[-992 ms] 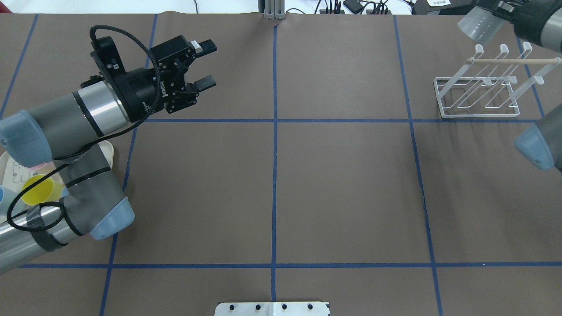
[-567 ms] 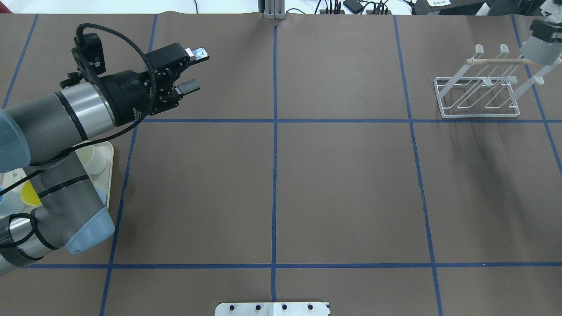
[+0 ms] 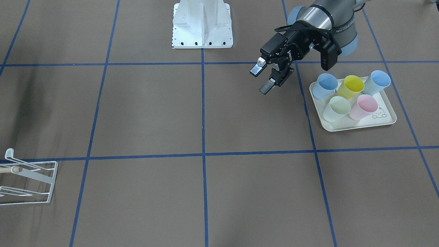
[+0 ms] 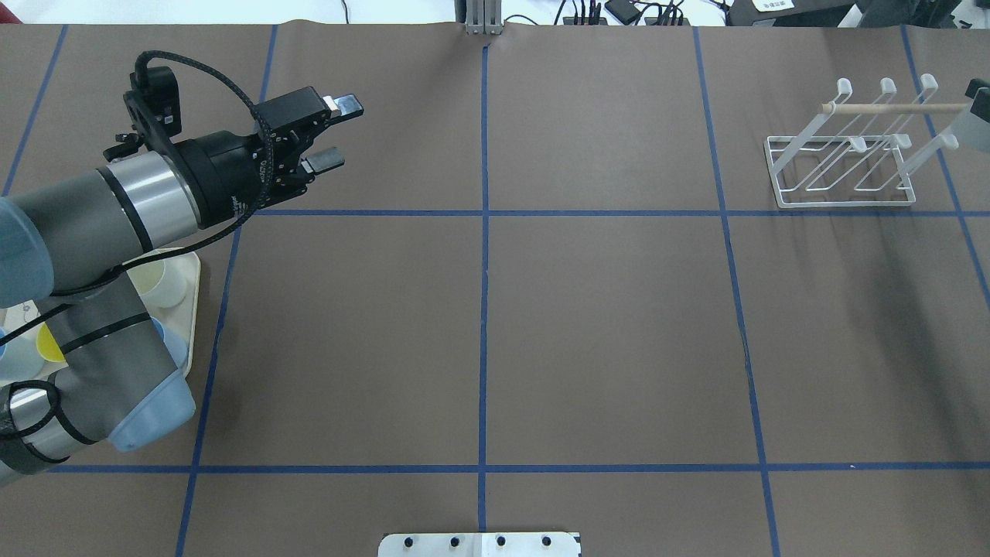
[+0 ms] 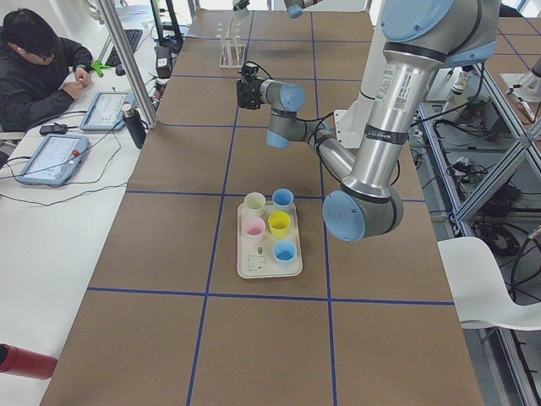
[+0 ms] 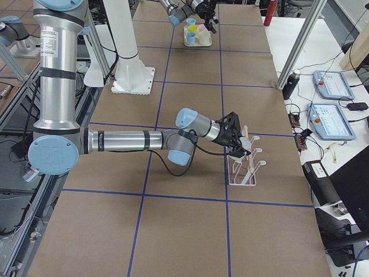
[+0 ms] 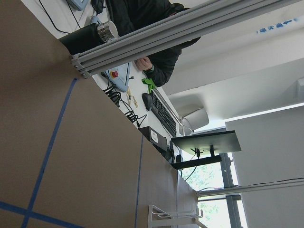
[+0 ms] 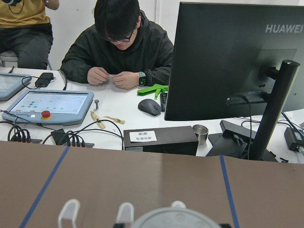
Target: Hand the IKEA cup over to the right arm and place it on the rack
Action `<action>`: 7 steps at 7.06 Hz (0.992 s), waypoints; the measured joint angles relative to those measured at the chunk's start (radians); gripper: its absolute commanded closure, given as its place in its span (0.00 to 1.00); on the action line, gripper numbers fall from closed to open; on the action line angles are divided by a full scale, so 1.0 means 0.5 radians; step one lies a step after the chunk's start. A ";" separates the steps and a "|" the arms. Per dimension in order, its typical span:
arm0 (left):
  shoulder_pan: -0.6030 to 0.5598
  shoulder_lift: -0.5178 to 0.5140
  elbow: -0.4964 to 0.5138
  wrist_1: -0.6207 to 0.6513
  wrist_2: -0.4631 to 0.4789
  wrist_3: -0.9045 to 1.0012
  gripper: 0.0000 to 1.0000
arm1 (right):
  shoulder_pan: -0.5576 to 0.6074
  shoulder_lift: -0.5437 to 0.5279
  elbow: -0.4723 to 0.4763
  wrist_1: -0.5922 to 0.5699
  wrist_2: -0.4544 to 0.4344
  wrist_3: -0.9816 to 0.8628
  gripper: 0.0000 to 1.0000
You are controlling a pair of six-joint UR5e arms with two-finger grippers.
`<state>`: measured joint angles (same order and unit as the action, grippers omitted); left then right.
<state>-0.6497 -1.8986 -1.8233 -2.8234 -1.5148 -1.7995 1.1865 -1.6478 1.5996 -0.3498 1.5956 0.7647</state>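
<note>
Counting, we find five tapered pastel cups (image 3: 353, 84) on one cream tray (image 3: 356, 127) and one grey cup (image 4: 977, 124) at the white wire rack (image 4: 843, 203), by its round wooden rod (image 4: 889, 109). Our left gripper (image 3: 260, 80) is wide open and empty. Our right gripper (image 6: 233, 141) is holding the grey cup.

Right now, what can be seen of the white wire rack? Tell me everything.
The rack is white wire: a rectangular base, slanted prongs with rounded tips, and a pale wooden rod across them. It stands upright on the brown table, at the robot's far right. A grey cup is at its right end; contact cannot be judged.
</note>
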 measured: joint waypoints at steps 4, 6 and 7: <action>0.004 0.066 0.001 -0.024 -0.005 0.000 0.00 | -0.005 0.051 -0.107 0.037 -0.024 -0.033 1.00; 0.005 0.080 -0.003 -0.031 -0.005 0.000 0.00 | -0.005 0.058 -0.138 0.039 -0.022 -0.038 1.00; 0.005 0.087 -0.007 -0.032 -0.007 0.000 0.00 | -0.005 0.058 -0.147 0.040 -0.022 -0.039 1.00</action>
<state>-0.6474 -1.8553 -1.8267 -2.8392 -1.5181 -1.7993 1.1838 -1.6188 1.5262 -0.3299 1.5849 0.7452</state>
